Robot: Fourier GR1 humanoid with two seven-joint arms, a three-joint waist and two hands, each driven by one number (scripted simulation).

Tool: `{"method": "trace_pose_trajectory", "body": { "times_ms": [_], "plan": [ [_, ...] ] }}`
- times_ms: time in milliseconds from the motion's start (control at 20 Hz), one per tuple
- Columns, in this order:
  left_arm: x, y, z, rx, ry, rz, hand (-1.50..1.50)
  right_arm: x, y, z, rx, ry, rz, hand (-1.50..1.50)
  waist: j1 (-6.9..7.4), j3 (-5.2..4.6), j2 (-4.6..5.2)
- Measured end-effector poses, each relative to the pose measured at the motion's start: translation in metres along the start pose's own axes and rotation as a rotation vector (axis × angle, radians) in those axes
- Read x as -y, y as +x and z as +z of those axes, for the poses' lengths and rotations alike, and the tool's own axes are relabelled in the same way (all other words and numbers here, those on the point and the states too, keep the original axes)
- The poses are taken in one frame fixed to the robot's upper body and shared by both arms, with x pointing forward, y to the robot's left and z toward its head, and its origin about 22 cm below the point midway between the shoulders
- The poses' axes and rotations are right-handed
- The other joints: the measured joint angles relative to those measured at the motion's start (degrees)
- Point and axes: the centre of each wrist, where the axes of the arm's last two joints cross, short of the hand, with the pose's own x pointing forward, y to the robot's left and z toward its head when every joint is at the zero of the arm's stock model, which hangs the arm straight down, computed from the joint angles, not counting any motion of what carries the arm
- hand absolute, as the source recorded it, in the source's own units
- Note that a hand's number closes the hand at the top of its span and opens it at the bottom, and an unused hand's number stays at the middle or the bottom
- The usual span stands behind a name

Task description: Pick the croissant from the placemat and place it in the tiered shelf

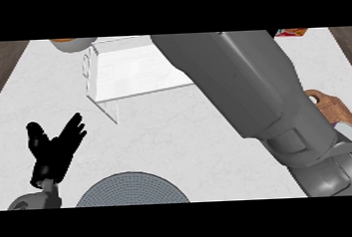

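The round dark grey placemat (131, 191) lies at the lower edge of the head view, and its visible part carries nothing. No croissant shows anywhere. The see-through tiered shelf (129, 75) stands at the upper middle of the white counter. My right forearm (244, 92) runs from the lower right up across the shelf's right side to the top edge, where the hand is cut off from view. My left hand (53, 148) stays at the lower left, open with fingers up, resting left of the placemat.
A wooden cutting board (332, 108) lies at the right edge, partly behind my right arm. A grey object with an orange rim (72, 44) sits at the top left beside the shelf. A red item (291, 32) peeks in at the top right.
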Motion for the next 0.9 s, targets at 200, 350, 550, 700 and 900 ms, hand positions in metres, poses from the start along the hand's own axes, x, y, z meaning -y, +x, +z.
{"method": "trace_pose_trajectory", "body": {
  "times_ms": [200, 350, 550, 700, 900],
  "plan": [
    [0.006, 0.004, 0.003, -0.005, -0.003, 0.001, 0.0, -0.007, -0.011, -0.013, -0.003, -0.019, 0.02, 1.5, 0.21, 0.01, 0.03],
    [0.008, 0.005, 0.002, -0.005, -0.001, 0.002, 0.0, -0.015, -0.02, -0.02, 0.011, -0.025, 0.009, 1.5, 0.19, 0.02, 0.05],
    [0.01, 0.001, 0.003, -0.005, -0.003, -0.001, 0.0, -0.018, -0.019, -0.025, 0.038, -0.03, -0.004, 1.5, 0.26, 0.01, 0.08],
    [0.011, 0.0, 0.002, -0.005, -0.006, 0.004, 0.0, -0.024, -0.02, -0.026, 0.05, -0.021, -0.005, 1.5, 0.25, 0.01, 0.05],
    [0.012, 0.002, -0.004, -0.004, -0.002, 0.001, 0.0, -0.019, -0.018, -0.029, 0.064, -0.002, 0.018, 1.5, -0.05, 0.01, -0.01]
  ]
}}
